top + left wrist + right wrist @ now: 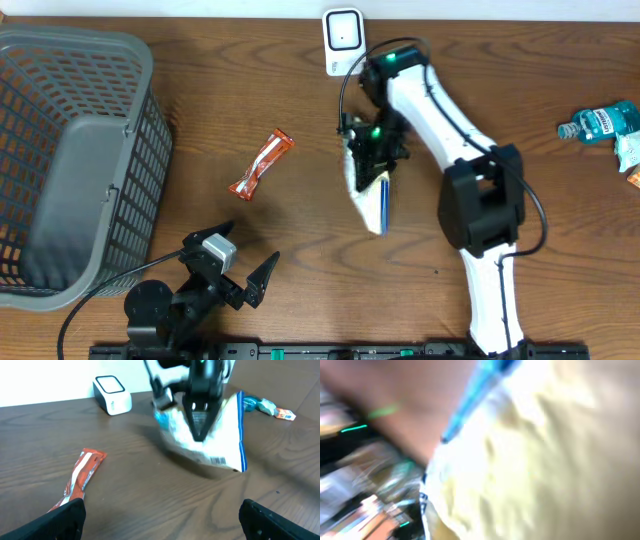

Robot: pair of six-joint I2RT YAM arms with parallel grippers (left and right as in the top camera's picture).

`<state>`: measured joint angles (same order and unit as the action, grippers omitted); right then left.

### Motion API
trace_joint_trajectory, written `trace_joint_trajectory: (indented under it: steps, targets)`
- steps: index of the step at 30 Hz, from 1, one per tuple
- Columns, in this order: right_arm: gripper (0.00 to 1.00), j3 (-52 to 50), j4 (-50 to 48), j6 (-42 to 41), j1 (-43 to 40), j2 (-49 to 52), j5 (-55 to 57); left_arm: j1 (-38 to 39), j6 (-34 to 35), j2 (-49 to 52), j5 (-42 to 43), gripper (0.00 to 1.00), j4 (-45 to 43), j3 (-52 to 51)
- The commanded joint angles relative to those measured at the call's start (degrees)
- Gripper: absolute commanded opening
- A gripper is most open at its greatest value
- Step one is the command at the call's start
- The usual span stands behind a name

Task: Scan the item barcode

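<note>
Right gripper (372,150) is pinched shut on the top of the white snack bag (368,200) with the blue edge. From the left wrist view you can see the jaws biting the crumpled upper part while the rest hangs below. The right wrist view is a blur of white film and blue trim, so you can't judge the bite from there.

Look at the barcode (218,461). It sits low on the bag, by the bottom seam, on the face turned toward your left arm. The scanner (343,35) stands just behind the right gripper at the back edge of the table, so the code seems to be facing away from it. I'd say that's your job in this step: roll the wrist so the printed face comes round to the scanner's window, and keep the low corner in front of it, not the middle of the bag.

The film is soft and wrinkled. Hold it flat and steady at the window, because a curled code may not read. Don't swing fast, or the loose lower half could flap.

Left gripper (232,262) stands wide open and holds nothing, parked near the front edge, well apart from the bag. Leave it there. The orange snack bar (262,165) lies beside your path, and the grey basket (90,60) is far left — neither should get in the way.
</note>
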<state>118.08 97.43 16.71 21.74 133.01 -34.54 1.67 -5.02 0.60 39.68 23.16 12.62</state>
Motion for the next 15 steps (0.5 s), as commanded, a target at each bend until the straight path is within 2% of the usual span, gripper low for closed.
trace_joint_trajectory:
  steps: [1,7,10,15]
  targets:
    - [0.01,-0.07,0.09,11.72,-2.16,-1.18,-25.49,0.17,-0.96,-0.31,-0.04,0.98,0.0,-0.04]
    - [0.01,-0.07,0.09,11.13,-2.91,-1.11,-41.62,0.17,-0.98,-0.31,-0.07,0.98,0.0,-0.04]
    - [0.01,-0.07,0.09,7.19,-2.64,-1.11,-49.13,0.17,-0.98,-0.31,-0.04,0.98,0.0,-0.04]
    - [0.01,-0.07,0.09,4.96,-1.51,-1.11,-50.23,0.17,-0.98,-0.31,-0.07,0.98,0.0,-0.04]
